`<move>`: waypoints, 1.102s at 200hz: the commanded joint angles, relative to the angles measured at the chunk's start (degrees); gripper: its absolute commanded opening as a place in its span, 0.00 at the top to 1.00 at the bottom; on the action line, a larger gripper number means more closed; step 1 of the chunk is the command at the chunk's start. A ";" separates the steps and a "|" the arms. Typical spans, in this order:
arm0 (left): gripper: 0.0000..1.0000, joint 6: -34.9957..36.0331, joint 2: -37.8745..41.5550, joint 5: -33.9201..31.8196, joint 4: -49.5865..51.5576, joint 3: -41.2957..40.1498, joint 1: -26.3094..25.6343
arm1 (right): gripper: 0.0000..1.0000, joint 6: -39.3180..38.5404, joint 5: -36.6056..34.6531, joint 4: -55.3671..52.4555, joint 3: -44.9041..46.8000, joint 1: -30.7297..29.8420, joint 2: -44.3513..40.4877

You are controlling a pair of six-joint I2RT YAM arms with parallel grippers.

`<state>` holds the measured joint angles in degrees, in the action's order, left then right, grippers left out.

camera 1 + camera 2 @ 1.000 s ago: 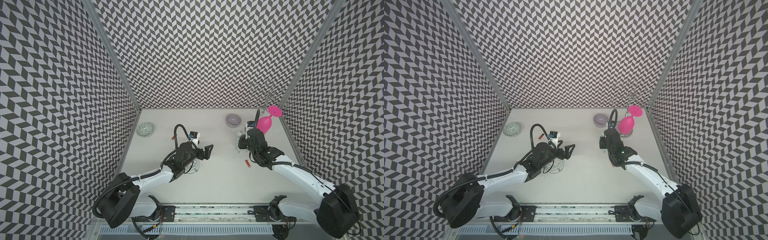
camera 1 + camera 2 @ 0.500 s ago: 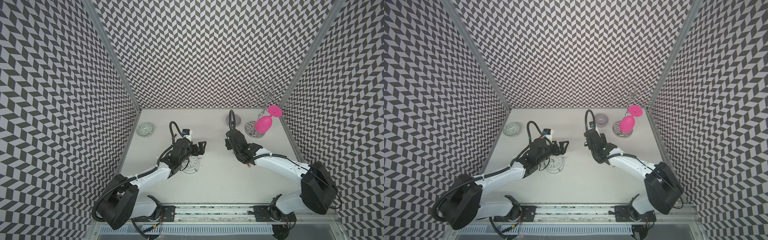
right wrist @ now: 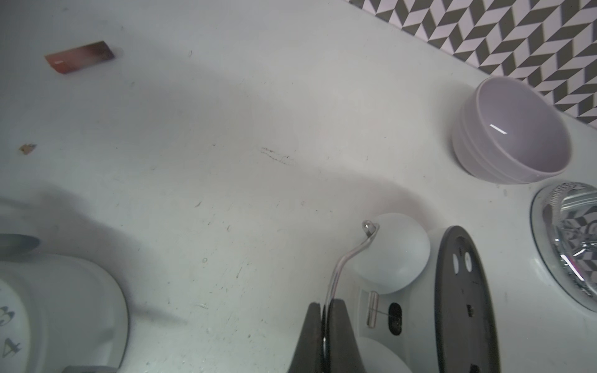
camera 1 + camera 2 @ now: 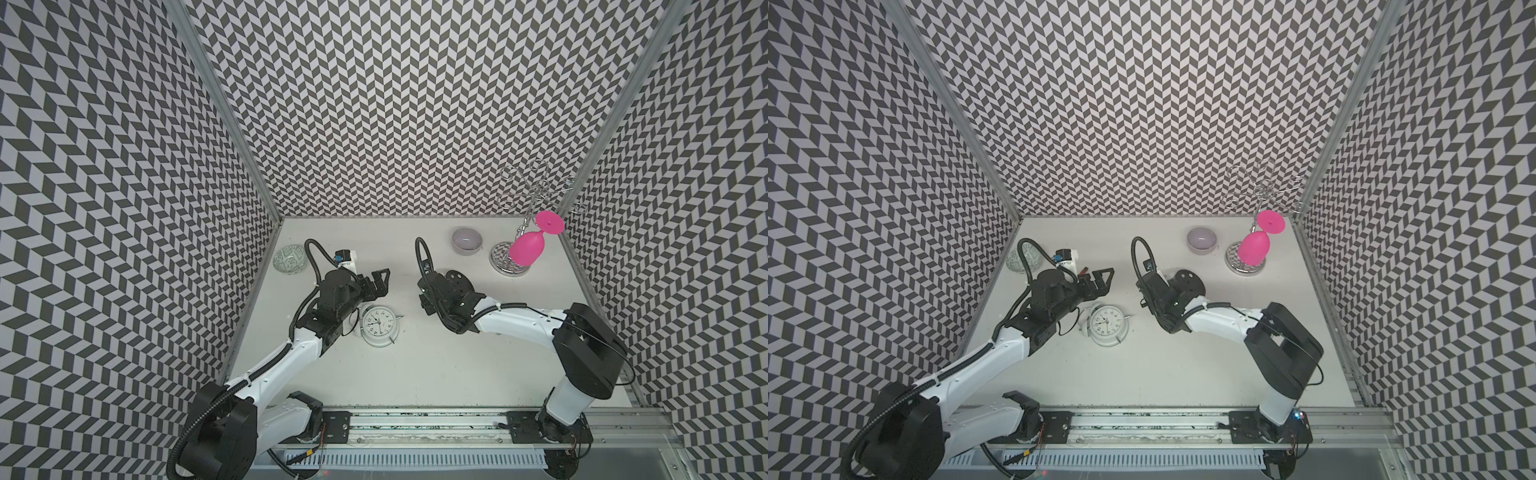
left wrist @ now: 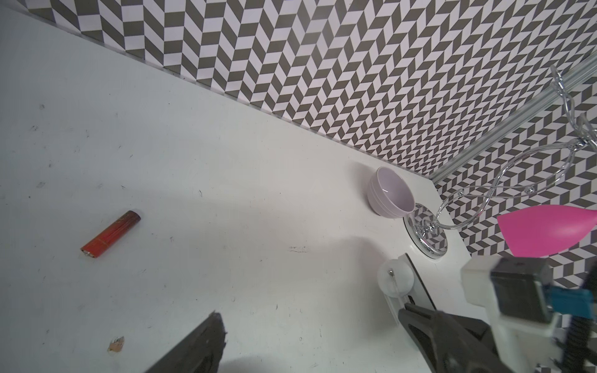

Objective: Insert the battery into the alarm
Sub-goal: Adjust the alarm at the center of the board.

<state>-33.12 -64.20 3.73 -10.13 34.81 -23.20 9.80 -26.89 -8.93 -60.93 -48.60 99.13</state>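
Surface (image 4: 415, 374): white and scuffed, chevron walls on three sides, both arms reaching in from the near rail.
Wire stand (image 4: 500, 262): chrome, upright on its round base in the far right corner.
Pink glass (image 4: 527, 251): hanging upside down from that stand, its bowl just over the base.
Face-up clock (image 4: 379, 331): white, lying on its back with the dial to the ceiling, right beside the left forearm.
Black-backed alarm (image 4: 457, 282): mid-surface, back plate showing in both top views, white bell alongside. Whether it rests on the surface or is lifted a touch is hard to say from here.
Lilac bowl (image 4: 467, 241): far side, upright, just beside the stand's base and not touching it.
Patterned dish (image 4: 291, 259): far left, close to the wall.
Left hand (image 4: 383, 284): jaws spread wide with nothing between them, just beyond the face-up clock.
Right hand (image 3: 326, 305): pinched tight on the thin metal handle of the black-backed alarm; in the right wrist view the wire runs straight in between the pads.
Battery (image 5: 109, 234): red, lying flat and loose on the surface just on the far side of the left hand (image 4: 1082, 270), apart from both clocks.
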 commanded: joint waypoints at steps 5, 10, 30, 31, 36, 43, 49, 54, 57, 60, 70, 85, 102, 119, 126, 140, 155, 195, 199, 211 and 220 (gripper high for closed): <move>0.01 0.62 1.64 0.27 1.77 -0.09 0.76 | 1.00 2.14 3.21 4.59 -1.71 -0.77 3.90; 0.01 0.77 1.78 0.03 1.97 -0.08 0.71 | 1.00 2.13 2.93 4.68 -2.03 -0.98 4.85; 0.01 0.71 2.18 -1.13 2.31 -0.27 0.78 | 1.00 2.06 2.93 5.24 -3.08 -1.87 7.73; 0.01 0.75 2.26 -1.16 2.31 -0.27 0.78 | 1.00 2.06 3.01 5.28 -3.11 -1.90 7.82; 0.01 0.86 2.37 -1.29 2.46 -0.27 0.71 | 1.00 2.09 3.30 5.46 -3.27 -2.14 8.42; 0.01 0.87 2.50 -1.43 2.57 -0.27 0.76 | 1.00 2.19 3.59 5.69 -3.57 -2.45 9.14; 0.01 0.95 2.64 -1.53 2.57 -0.35 0.83 | 1.00 2.41 3.80 5.97 -3.67 -2.68 9.55; 0.01 0.98 2.68 -1.53 2.57 -0.40 0.76 | 1.00 2.52 4.01 6.28 -3.67 -2.81 9.88; 0.01 0.99 2.64 -1.60 2.58 -0.43 0.77 | 0.99 2.59 4.23 6.41 -3.70 -2.94 10.04; 0.01 1.08 2.65 -1.61 2.65 -0.40 0.79 | 0.98 2.59 4.43 6.59 -3.75 -2.99 10.13; 0.01 1.06 2.69 -1.62 2.58 -0.49 0.79 | 0.92 2.72 5.56 7.03 -3.72 -3.08 10.25; 0.01 1.42 2.68 -1.50 2.41 -0.49 0.79 | 0.82 1.83 9.04 8.80 -2.98 -3.13 9.27; 0.01 1.89 2.51 -0.84 1.96 -0.53 0.70 | 0.72 1.11 12.76 12.06 -0.42 -3.08 6.03; 0.01 2.10 2.13 -0.43 1.32 -0.57 0.65 | 0.61 0.80 15.03 14.69 2.47 -2.99 1.64; 0.01 2.07 1.81 0.06 0.62 -0.64 0.33 | 0.57 0.48 15.53 15.98 4.13 -3.00 -0.87; 0.01 1.89 0.62 0.56 -0.72 -0.66 -0.57 | 0.48 -0.64 15.89 18.55 6.95 -2.70 -4.80; 0.01 1.57 -1.19 0.47 -2.16 -0.31 -2.27 | 0.42 -1.68 15.35 20.43 9.17 -1.55 -8.08; 0.01 2.26 -7.69 0.60 -9.97 0.43 -8.91 | 0.32 -1.69 18.44 21.03 12.07 8.52 -12.05; 0.01 2.36 -8.40 0.75 -10.72 0.46 -9.46 | 0.32 -1.64 19.42 21.17 12.37 9.87 -12.17; 0.01 2.37 -10.34 1.16 -12.06 1.08 -11.06 | 0.32 -0.87 22.74 21.20 12.84 13.90 -11.73; 0.01 2.36 -11.62 1.40 -12.73 1.59 -11.95 | 0.33 -0.21 25.05 20.59 12.52 16.52 -10.72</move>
<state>-31.09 -73.28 4.27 -17.02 34.72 -32.91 8.82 -8.27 10.28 -49.47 -37.89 87.81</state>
